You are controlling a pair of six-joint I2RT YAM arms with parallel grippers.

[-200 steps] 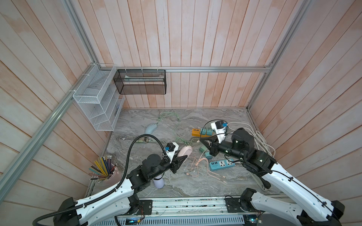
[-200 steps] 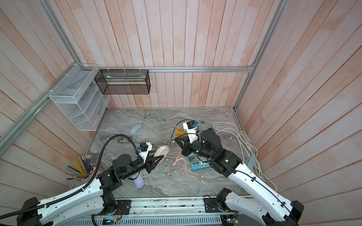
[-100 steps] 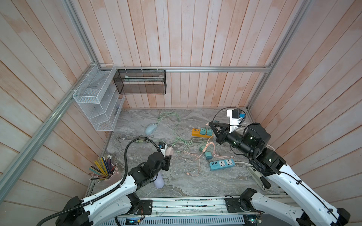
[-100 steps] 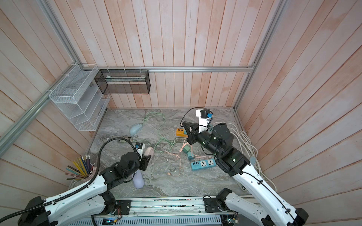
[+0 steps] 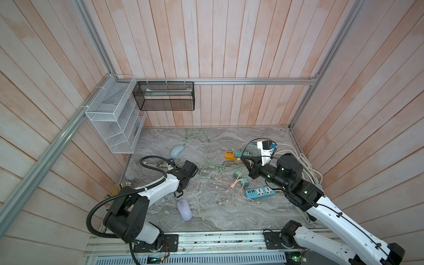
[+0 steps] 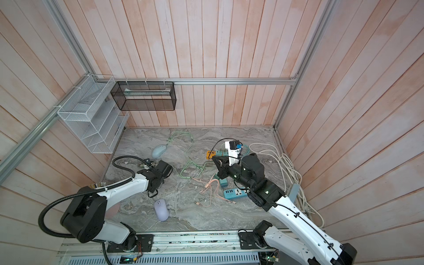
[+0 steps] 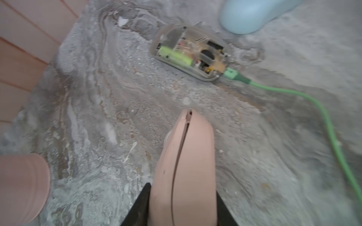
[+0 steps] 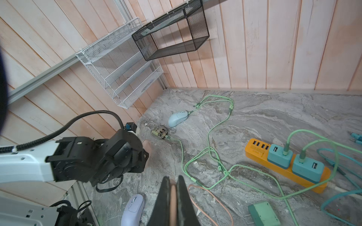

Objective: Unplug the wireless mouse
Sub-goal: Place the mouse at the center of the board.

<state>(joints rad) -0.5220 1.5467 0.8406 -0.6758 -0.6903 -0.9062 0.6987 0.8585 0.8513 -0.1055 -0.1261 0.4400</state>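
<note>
grey marble table (image 5: 206, 220) sits as it did a second ago; what changed is my arms, mostly the left. back then they faced each other over the middle. now the left arm (image 5: 160, 186) has swung off toward the left wall, and the right arm (image 5: 286, 176) has barely moved, so its gripper is still near the orange power strip (image 8: 254, 151).

the left gripper (image 7: 182, 203) is clamped on the pink mouse (image 7: 186, 160), with a black jaw on either side of its body, and the mouse went along with it. from the wrist camera i see it held over the marble, near the clear mouse (image 7: 190, 56) and its green cable (image 7: 313, 101). in both top views the arm hides it.

the right gripper (image 8: 173, 182) has its jaws pressed together. a pinkish strip shows between them and it is the end of the pink cable.

the purple mouse (image 5: 184, 212), half covered by my left arm earlier, lies in the open at the same spot. the pink cable (image 5: 231, 185) hangs from the right gripper down to mid-table, well apart from the pink mouse.
</note>
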